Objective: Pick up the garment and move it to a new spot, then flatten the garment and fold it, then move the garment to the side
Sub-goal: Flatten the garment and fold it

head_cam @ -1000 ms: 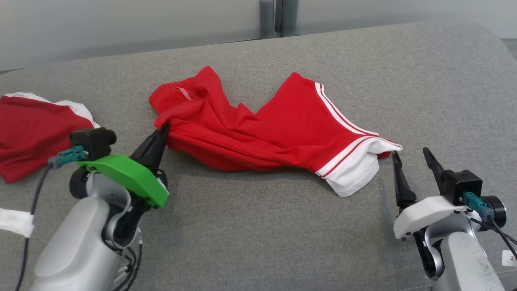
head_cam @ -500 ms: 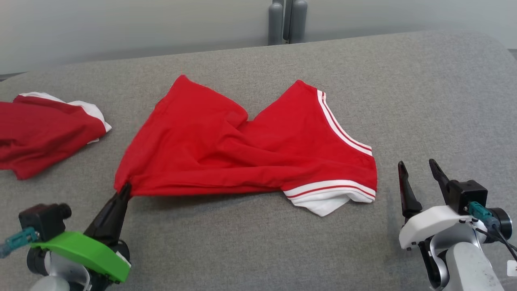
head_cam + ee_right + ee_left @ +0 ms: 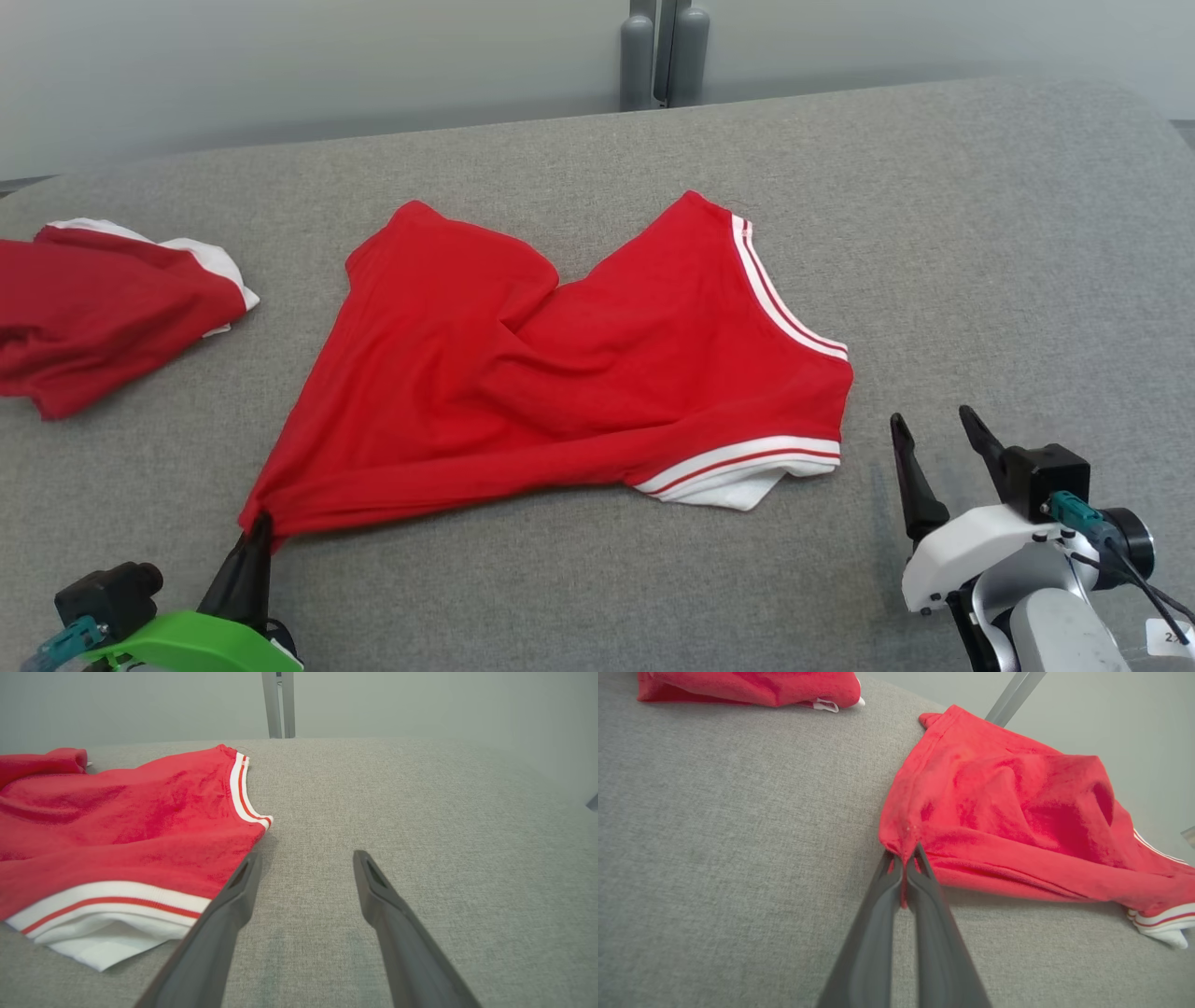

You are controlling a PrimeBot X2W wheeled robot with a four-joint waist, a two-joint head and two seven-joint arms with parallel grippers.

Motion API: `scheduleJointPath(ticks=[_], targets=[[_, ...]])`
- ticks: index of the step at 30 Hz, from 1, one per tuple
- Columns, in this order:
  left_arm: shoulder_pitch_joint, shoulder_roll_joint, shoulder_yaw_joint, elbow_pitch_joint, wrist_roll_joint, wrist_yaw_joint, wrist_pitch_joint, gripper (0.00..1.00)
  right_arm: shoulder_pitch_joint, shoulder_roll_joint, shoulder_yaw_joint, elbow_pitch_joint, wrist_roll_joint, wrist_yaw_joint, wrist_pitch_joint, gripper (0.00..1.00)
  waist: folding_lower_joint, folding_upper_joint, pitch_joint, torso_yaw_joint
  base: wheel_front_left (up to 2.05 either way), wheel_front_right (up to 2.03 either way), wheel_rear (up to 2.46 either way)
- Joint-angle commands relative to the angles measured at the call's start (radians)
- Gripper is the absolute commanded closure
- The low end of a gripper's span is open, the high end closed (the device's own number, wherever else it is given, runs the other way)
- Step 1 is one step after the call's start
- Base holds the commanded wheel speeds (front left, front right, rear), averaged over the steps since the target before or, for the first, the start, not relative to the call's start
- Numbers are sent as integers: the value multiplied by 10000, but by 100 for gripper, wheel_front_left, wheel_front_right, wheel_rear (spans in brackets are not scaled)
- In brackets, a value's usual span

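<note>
**Left hand pinches a corner of the red garment; right hand open beside it**

The red garment (image 3: pixel 560 373) lies spread across the middle of the grey table (image 3: pixel 980 233), rumpled, with a deep fold running across its centre. From its wide far edge it narrows toward the near left, where it ends in a bunched corner.

The left hand (image 3: pixel 260 525) is at the lower left of the head view, and its two dark fingers are closed together on that corner. In the left wrist view the left hand (image 3: pixel 906 856) has a thin strip of red cloth caught between its fingertips. The cloth fans out and away from the grip over the table.

The right hand (image 3: pixel 931 420) is at the lower right, just beside the garment's near right end. Its fingers are spread apart and grasp nothing. In the right wrist view the fingers point up the table, and one fingertip (image 3: pixel 252 861) sits next to the garment's edge; whether it touches cannot be told.

White and red striped trim (image 3: pixel 784 313) runs along the garment's right edge. A second striped band (image 3: pixel 738 455) runs along its near right end, with white cloth showing beneath it.

A second red garment (image 3: pixel 103 317) with white edging lies crumpled at the far left of the table, well apart from the first. A grey post (image 3: pixel 665 56) stands behind the table's far edge.
</note>
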Motion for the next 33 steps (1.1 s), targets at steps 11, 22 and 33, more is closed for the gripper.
scheduleJointPath(ticks=[11,22,33], targets=[[207,-523,1243,-283,879,223,-297,0,546,-151,1001,17,533,-14,318,0,0,0,-48,33,0,0,0],[836,-1356,2071,-1920,2288,225,-297,0,22,-539,1986,949,1094,-14,433,0,0,0,27,807,0,0,0],[900,-1649,2179,-2188,2622,175,-298,0,-1206,-853,2352,2108,1439,-14,-305,100,0,0,53,1116,0,0,0]])
